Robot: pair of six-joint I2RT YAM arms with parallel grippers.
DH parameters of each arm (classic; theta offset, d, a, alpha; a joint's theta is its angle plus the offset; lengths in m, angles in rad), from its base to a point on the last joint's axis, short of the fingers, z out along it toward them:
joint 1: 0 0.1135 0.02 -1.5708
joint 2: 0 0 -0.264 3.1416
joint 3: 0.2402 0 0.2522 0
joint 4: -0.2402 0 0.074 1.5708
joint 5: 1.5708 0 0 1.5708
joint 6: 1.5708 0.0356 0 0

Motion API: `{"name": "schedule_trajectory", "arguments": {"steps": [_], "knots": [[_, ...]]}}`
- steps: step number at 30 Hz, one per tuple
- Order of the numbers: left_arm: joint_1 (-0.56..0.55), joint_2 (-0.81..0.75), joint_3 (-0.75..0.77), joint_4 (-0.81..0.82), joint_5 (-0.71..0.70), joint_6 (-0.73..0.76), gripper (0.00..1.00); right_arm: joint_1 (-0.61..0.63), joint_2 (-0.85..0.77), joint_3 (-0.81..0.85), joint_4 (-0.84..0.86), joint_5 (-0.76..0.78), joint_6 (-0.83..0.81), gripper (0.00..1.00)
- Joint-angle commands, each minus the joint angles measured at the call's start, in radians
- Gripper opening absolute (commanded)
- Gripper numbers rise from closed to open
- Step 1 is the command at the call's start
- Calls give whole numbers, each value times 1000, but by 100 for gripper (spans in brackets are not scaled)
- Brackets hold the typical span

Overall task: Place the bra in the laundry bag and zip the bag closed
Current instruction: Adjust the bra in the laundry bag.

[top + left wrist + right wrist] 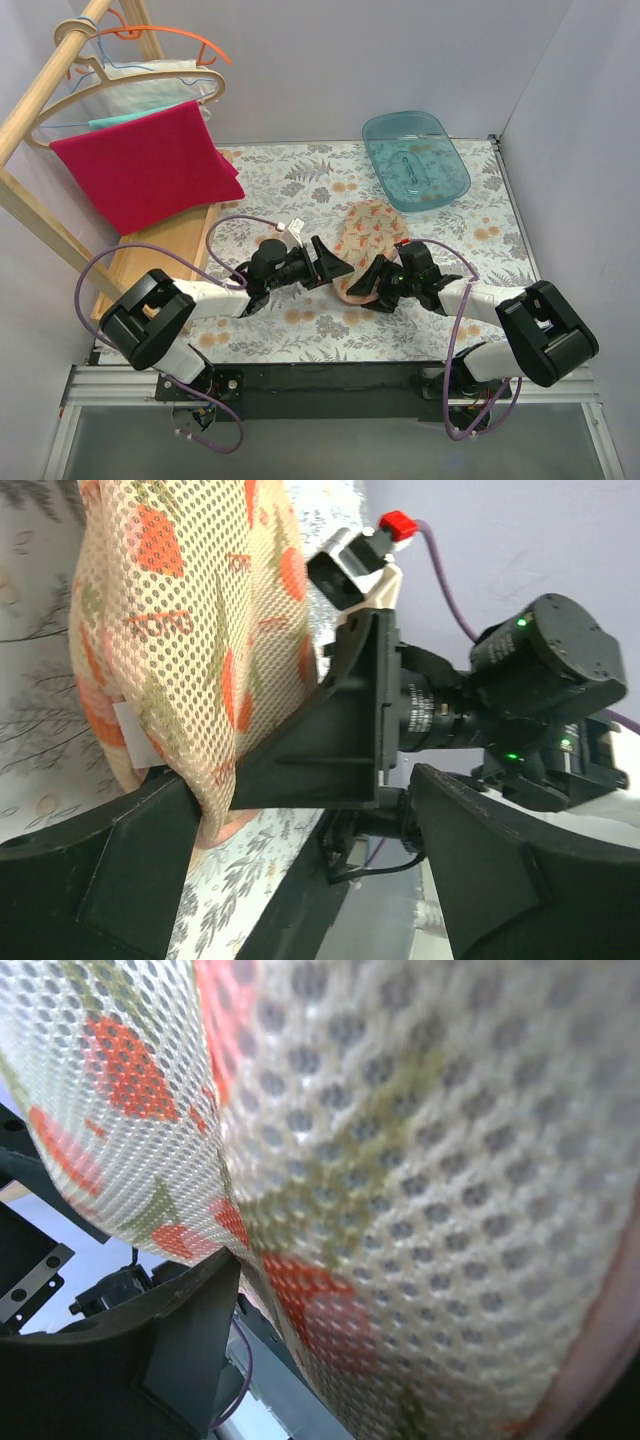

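The laundry bag, peach mesh with orange-red flowers, lies mid-table with its near end raised between the two grippers. My right gripper is closed around that near end. In the right wrist view the bag's mesh fills the space between the jaws, creased against one finger. My left gripper stands at the bag's left side. In the left wrist view the bag hangs at the upper left. The left gripper's jaws are wide apart, and only the bag's lower corner touches one finger. The bra is out of view.
A translucent teal tub sits at the back right. A red towel hangs from a hanger on the wooden rack at the left. The right arm's wrist is close in front of the left gripper.
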Motion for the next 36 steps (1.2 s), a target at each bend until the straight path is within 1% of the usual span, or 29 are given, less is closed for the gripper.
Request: {"name": "schedule_trajectory", "arguments": {"steps": [1, 4, 7, 8, 10, 11, 14, 20, 23, 24, 26, 28, 30, 32, 34, 36], "knots": [[-1, -71, -27, -167, -78, 69, 83, -6, 1, 21, -29, 32, -19, 70], [-1, -106, -89, -150, -98, 41, 83, -7, -1, 24, -29, 32, -22, 69], [-1, -128, -105, -162, -114, 38, 83, -7, 1, 18, -29, 26, -24, 64], [-1, -133, -106, -165, -118, 41, 83, -7, 1, 16, -27, 26, -24, 60], [-1, -146, -112, -173, -128, 41, 83, -7, 2, 12, -24, 23, -24, 58], [-1, -151, -113, -171, -133, 40, 82, -9, 4, 10, -24, 22, -24, 54], [-1, -143, -106, -184, -125, 41, 82, -9, 4, 12, -21, 22, -24, 47], [-1, -139, -117, -176, -118, 40, 80, -9, -1, 9, -17, 26, -21, 40], [-4, -151, -131, -185, -101, 46, 75, -9, -1, 10, -4, 23, -12, 40], [-11, -157, -142, -208, -108, 49, 73, -9, -2, 13, 2, 25, -10, 40], [-21, -192, -151, -249, -131, 73, 66, -10, 5, 24, 5, 23, -7, 40], [-43, -223, -159, -331, -182, 101, 60, -13, 7, 33, 9, 17, -4, 40], [-58, -267, -162, -407, -217, 147, 58, -13, 13, 47, 11, 14, -2, 40], [-69, -290, -156, -447, -265, 179, 56, -15, 15, 56, 11, 5, -1, 39], [-75, -292, -134, -492, -291, 243, 55, -15, 10, 64, 11, -4, 2, 39], [-90, -265, -123, -500, -335, 292, 51, -13, -2, 68, 9, -8, 4, 39]]}}
